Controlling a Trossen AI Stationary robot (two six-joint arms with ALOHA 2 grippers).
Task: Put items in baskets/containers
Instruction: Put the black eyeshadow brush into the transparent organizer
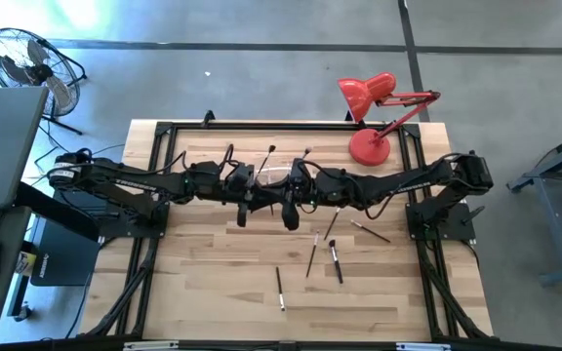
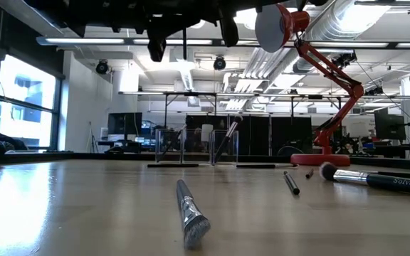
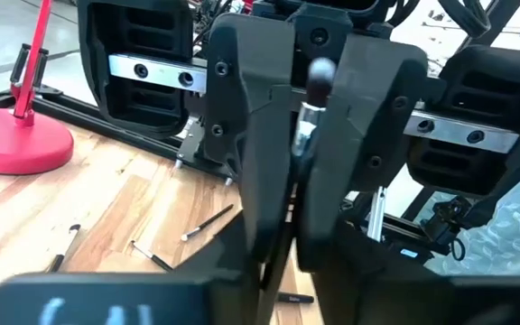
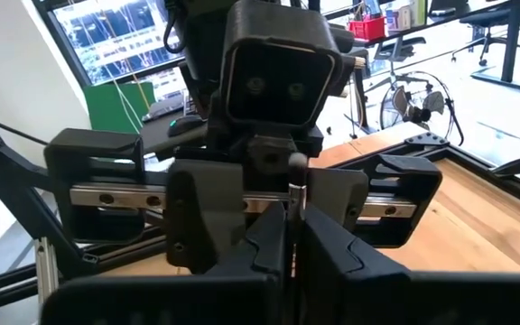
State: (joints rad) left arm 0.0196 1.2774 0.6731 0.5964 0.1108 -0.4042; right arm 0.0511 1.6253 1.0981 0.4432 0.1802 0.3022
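Note:
Several thin dark-handled makeup brushes lie flat on the wooden table, e.g. one [image 1: 280, 288], one [image 1: 337, 261] and one [image 1: 369, 231]; one with a silvery ferrule [image 2: 191, 213] lies nearest the low camera. The clear holder [image 2: 191, 146] stands at mid-table with brushes [image 1: 269, 154] sticking out of it. Both arms meet above the holder. My left gripper [image 1: 242, 213] and my right gripper [image 1: 291, 214] face each other, high above the table, each shut on a brush. Whether it is the same brush cannot be told. My left gripper [image 3: 303, 108] pinches a brush between its two fingers. The silvery ferrule [image 3: 307, 122] and dark tip stick out beyond the fingers, and the handle runs back between them. The brush is lifted clear of the table. My right gripper [image 4: 292, 221] pinches a brush between its two fingers. The silvery ferrule [image 4: 296, 191] shows just past the fingertips. The brush is clear of the table; the fingers hide the rest of it.
A red desk lamp [image 1: 371, 146] stands on its round base at the table's far right corner, its head over the far edge. A black frame [image 1: 164, 132] runs along the table's edges. Bare wood lies along the near left part [image 1: 203, 283].

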